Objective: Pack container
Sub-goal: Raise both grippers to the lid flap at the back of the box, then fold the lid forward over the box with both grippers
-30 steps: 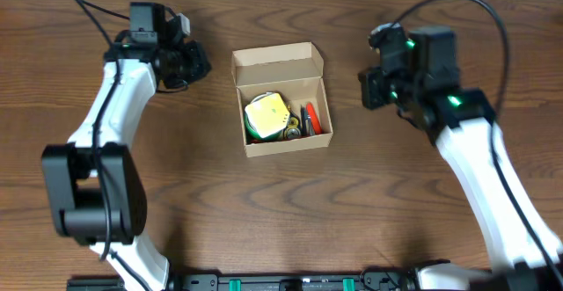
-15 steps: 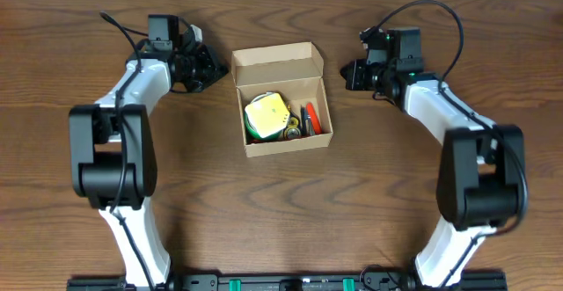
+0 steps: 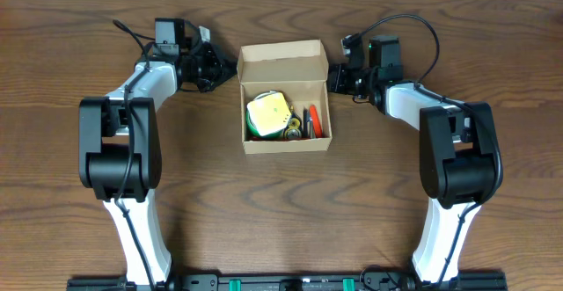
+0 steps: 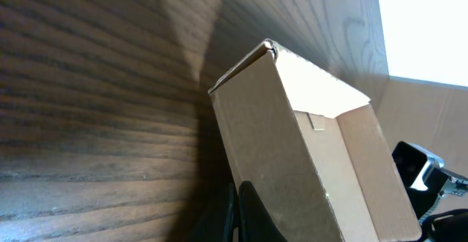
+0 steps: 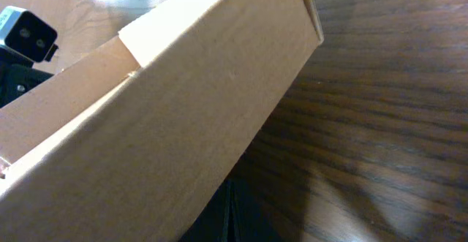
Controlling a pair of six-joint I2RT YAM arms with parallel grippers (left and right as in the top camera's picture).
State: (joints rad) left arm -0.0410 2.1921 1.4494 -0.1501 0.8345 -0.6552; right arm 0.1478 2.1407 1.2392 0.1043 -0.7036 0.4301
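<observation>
The container (image 3: 283,105), a tan cardboard box, sits open at the table's middle with its flap lid (image 3: 281,62) standing up at the back. Inside lie a yellow-green tape roll (image 3: 267,115) and small red and dark tools (image 3: 310,120). My left gripper (image 3: 225,67) is shut, its tips against the lid's left end; the box wall fills the left wrist view (image 4: 292,169) above the fingers (image 4: 240,214). My right gripper (image 3: 335,76) is shut beside the lid's right end, with the cardboard (image 5: 161,125) close above its fingers (image 5: 228,220).
The dark wooden table (image 3: 281,203) spreads around the box. Both arms reach in from the front, their bases at the near edge. Cables loop above each wrist at the back.
Both grippers have moved inward toward the box, from well apart to either end of the flap lid. The box has turned slightly.
</observation>
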